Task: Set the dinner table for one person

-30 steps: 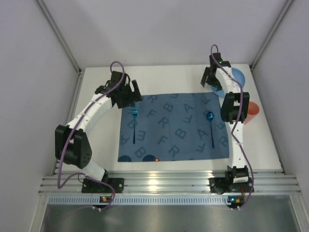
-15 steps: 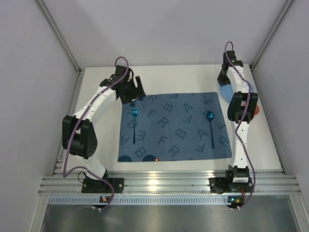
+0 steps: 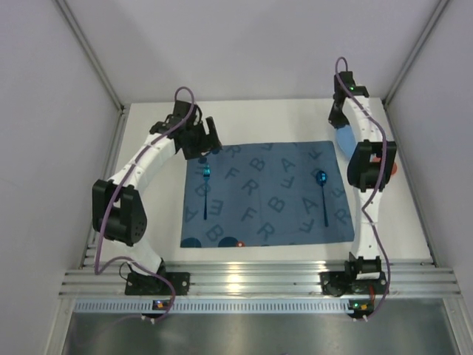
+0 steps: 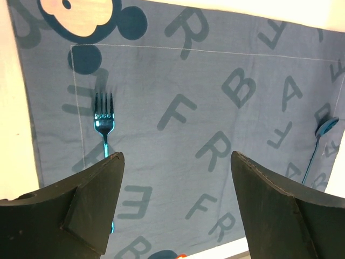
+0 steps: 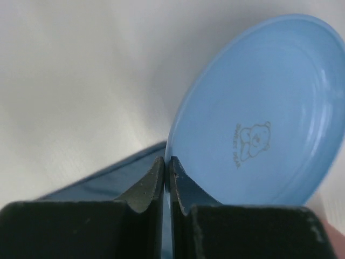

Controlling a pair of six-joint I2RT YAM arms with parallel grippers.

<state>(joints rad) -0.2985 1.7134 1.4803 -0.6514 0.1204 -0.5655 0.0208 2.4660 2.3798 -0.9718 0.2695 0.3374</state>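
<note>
White desk (image 3: 281, 118) runs back from the rail (image 3: 259, 285) at its near edge. Over the placemat's (image 3: 266, 196) far-left corner the left hand (image 3: 207, 144) hovers with fingers spread, just beyond the fork (image 3: 206, 174). Bare cloth separates fork and spoon (image 3: 321, 179). At the far-right corner the right hand (image 5: 167, 164) pinches the plate's (image 5: 259, 118) rim.

**A:** From where is the whole scene taken in?

**B:** The desk (image 3: 273, 122) is seen from above and behind the arm bases, which are placed at the bottom edge. The blue placemat (image 3: 266, 192) is shown whole, from well off.

**A:** And the left wrist view?

**B:** It is aimed down between the fingers of the left tool (image 4: 177, 156) onto the placemat. The fork (image 4: 104, 116) and spoon (image 4: 319, 143) are shared with the top view.

**A:** The right wrist view?

**B:** It is held very close along the right tool (image 5: 166, 162), against the blue plate (image 5: 259, 108). Only the plate, a placemat edge and a bit of the orange-red cup are shared with the top view.
</note>
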